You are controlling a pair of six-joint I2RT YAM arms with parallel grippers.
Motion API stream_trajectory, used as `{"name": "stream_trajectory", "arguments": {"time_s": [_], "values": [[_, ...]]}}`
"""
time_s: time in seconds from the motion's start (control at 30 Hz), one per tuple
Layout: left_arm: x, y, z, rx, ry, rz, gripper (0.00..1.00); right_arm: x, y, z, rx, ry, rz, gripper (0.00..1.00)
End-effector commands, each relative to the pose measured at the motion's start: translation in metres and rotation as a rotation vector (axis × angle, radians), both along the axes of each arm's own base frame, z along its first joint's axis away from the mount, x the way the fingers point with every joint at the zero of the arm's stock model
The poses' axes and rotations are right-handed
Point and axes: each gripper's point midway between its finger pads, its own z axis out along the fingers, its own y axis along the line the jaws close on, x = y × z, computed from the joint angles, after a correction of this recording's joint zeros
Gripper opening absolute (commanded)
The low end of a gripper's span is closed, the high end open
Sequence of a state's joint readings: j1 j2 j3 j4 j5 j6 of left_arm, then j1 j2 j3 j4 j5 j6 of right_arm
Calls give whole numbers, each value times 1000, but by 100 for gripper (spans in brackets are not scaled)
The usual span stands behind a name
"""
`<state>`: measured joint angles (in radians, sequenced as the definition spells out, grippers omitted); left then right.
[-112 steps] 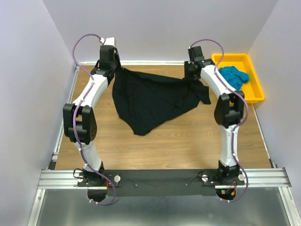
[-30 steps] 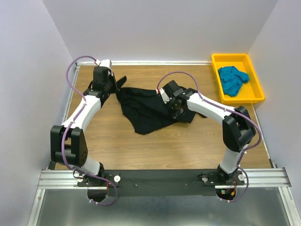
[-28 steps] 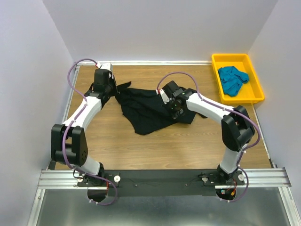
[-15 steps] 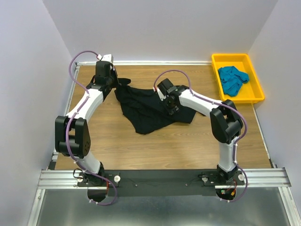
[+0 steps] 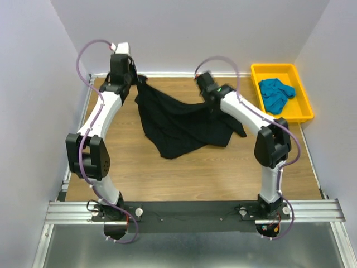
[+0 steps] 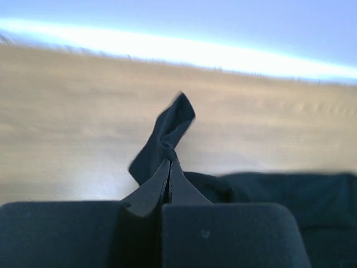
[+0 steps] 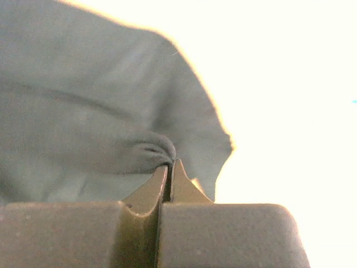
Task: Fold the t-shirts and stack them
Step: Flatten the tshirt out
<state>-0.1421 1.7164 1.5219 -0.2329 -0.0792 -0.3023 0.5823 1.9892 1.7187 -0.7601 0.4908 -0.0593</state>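
**Overhead and wrist views.** The black t-shirt [image 5: 178,125] is stretched between the two arms over the far half of the wooden counter [image 5: 167,173]. Its upper edge sags between the grips and its lower part drapes onto the surface, tapering toward the near side.

The left end effector [image 6: 169,163] is clenched on a twisted corner of the black cloth, near the counter's far left corner. The right end effector [image 7: 169,164] is clenched on a bunched fold at the same shirt's far right edge.

The teal t-shirt [image 5: 276,92] lies crumpled in the yellow tray [image 5: 304,114] at the far right, well apart from the black shirt. The right forearm [image 5: 242,109] stands between the tray and the held cloth. Pale walls [image 5: 184,33] enclose three sides.
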Motion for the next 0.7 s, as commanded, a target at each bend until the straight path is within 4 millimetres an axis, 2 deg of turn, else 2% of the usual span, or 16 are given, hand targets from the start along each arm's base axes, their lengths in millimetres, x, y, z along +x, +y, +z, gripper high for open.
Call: {"name": "stream_trajectory", "arguments": {"time_s": [0.0,0.03,0.07,0.1,0.13,0.17,0.2,0.23,0.33,0.37,0.47,0.5,0.53,0.57,0.63,0.67], "values": [[16,40,110,42,-224,143,0,51,-53,142,18,-414,-271,1],[15,52,129,43,-257,177,0,59,-63,177,26,-492,-303,1],[14,58,150,39,-299,195,0,63,-66,197,36,-534,-313,1],[10,64,190,30,-382,213,0,66,-70,214,43,-572,-321,1],[5,69,210,29,-423,227,0,69,-73,232,55,-617,-329,0],[-1,79,231,35,-460,251,0,68,-80,263,70,-683,-333,1],[-14,84,272,30,-546,267,0,69,-81,282,94,-734,-335,0],[-23,89,291,36,-586,281,0,65,-83,299,107,-771,-331,0],[-72,100,360,59,-758,330,0,45,-91,353,173,-888,-304,1],[-107,106,395,50,-860,356,0,28,-96,378,208,-935,-282,0],[-155,113,425,55,-973,391,0,5,-97,405,267,-986,-208,1],[-186,115,435,54,-1016,401,0,-17,-105,426,302,-1030,-186,1],[-201,118,439,69,-1034,411,0,-24,-104,423,308,-1019,-153,0],[-242,123,455,58,-1106,436,0,-32,-99,425,332,-1018,-95,1],[-262,127,446,71,-1107,455,0,-62,-105,435,360,-1041,-39,0],[-289,130,446,85,-1135,469,0,-70,-100,436,373,-1038,24,0]]}}
